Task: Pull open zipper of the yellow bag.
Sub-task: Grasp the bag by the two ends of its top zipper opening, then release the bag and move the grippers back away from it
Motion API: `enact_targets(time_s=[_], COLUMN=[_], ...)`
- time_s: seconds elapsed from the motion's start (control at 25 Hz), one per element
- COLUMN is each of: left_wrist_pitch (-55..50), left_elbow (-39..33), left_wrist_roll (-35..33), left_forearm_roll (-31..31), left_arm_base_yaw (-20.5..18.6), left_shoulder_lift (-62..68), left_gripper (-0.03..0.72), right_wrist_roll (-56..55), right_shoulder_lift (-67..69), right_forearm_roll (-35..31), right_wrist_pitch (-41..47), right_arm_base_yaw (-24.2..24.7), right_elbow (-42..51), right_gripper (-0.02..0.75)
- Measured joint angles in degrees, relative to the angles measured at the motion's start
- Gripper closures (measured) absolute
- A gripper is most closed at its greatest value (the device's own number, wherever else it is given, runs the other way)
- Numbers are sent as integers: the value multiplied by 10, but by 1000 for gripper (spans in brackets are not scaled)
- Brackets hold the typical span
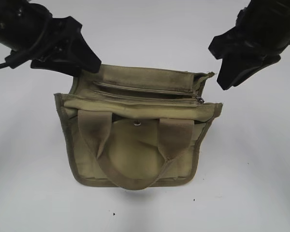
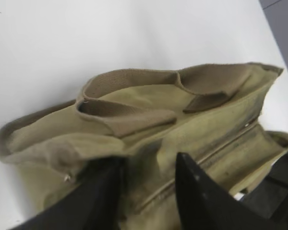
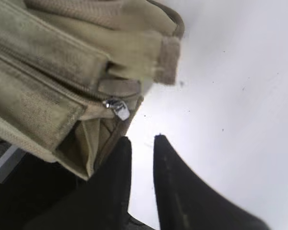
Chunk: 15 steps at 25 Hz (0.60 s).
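The yellow bag (image 1: 135, 145) stands upright on the white table, handles toward the front. Its zipper (image 1: 145, 95) runs along the top, with the silver slider (image 1: 199, 100) at the right end. My left gripper (image 1: 92, 66) is at the bag's back left corner. In the left wrist view its jaws (image 2: 149, 160) stand apart over the bag's top fabric, next to the zipper (image 2: 221, 146), without clamping it. My right gripper (image 1: 225, 83) hovers off the back right corner. Its fingers (image 3: 141, 139) are slightly apart with only table between them, just below the slider (image 3: 117, 109).
White table (image 1: 261, 169) surrounds the bag on all sides. Both black arms come in from the back corners. A small round snap stud (image 1: 137, 123) sits on the bag's front, between the two handles (image 1: 130, 179).
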State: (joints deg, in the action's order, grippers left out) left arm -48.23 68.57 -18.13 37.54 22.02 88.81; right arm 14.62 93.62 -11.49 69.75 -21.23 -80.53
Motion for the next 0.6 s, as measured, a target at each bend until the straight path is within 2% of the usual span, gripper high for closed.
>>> enact_targets(time_s=[0.08, 0.16, 0.28, 0.48, 0.6], left_wrist_pitch=[-11, -22, -46, -114, -134], left_elbow=[9, 11, 12, 9, -23], left_wrist_roll=[0, 0, 6, 58, 83], left_forearm_roll=[-45, -91, -141, -218, -258], left_arm_base_yaw=[0, 0, 0, 0, 0], left_shoulder_lift=[-10, -28, -65, -139, -202], left_gripper=[258, 221, 213, 213, 213], right_wrist_roll=[-8, -12, -14, -21, -23], right_shoulder_lift=[-17, -38, -82, -176, -256], right_forearm_roll=[0, 1, 1, 1, 1], right_wrist_pitch=[0, 0, 0, -11, -41], right_arm_base_yaw=[0, 0, 0, 0, 0], right_elbow=[1, 8, 53, 186, 272], right_gripper=[558, 523, 503, 500, 500])
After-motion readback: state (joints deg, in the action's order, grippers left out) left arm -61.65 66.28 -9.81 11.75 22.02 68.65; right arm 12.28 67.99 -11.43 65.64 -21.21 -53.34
